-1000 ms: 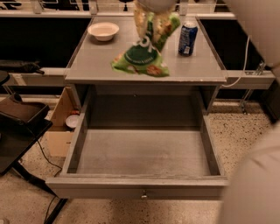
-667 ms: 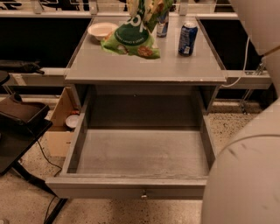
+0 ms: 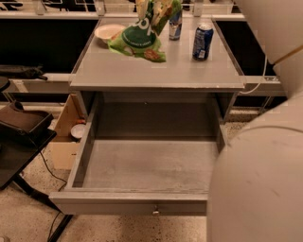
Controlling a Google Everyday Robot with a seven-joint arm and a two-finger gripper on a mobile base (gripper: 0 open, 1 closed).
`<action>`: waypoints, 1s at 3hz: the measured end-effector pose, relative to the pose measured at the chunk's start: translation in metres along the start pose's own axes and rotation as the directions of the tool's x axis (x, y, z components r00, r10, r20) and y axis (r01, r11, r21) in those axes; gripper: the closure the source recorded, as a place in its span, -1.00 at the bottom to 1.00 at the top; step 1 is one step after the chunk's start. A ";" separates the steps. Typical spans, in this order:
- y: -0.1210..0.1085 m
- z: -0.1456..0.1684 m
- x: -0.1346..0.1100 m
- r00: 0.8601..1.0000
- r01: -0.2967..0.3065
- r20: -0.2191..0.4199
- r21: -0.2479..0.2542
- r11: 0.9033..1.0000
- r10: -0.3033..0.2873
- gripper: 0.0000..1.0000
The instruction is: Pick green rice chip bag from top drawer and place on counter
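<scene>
The green rice chip bag (image 3: 138,40) hangs over the back left of the counter (image 3: 156,71), its lower edge well above the surface. My gripper (image 3: 152,10) is at the top edge of the view, shut on the bag's upper end. The top drawer (image 3: 94,142) is pulled fully open below the counter and nothing shows inside it. Its knob (image 3: 155,212) is on the front panel.
A white bowl (image 3: 108,32) stands just left of the bag. A blue can (image 3: 202,42) and a slimmer can (image 3: 175,24) stand at the back right of the counter. My arm (image 3: 258,179) fills the right side. A cardboard box (image 3: 66,137) sits on the floor to the left.
My gripper has carried the bag left and toward the back of the counter, beside the bowl. The drawer has stayed open.
</scene>
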State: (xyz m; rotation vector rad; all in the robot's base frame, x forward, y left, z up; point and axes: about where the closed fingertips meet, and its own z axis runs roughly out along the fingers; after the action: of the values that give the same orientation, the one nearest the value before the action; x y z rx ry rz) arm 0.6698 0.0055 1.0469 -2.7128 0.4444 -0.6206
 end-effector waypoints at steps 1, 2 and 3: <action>-0.016 0.051 0.036 0.999 -0.038 -0.005 0.109 0.993 0.038 1.00; -0.031 0.115 0.066 0.997 -0.082 0.020 0.194 0.977 0.080 1.00; -0.033 0.143 0.072 0.995 -0.097 0.035 0.202 0.975 0.092 0.70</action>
State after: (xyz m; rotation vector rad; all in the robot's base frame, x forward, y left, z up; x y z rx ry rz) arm 0.8055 0.0433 0.9635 -2.4877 0.4737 -0.5720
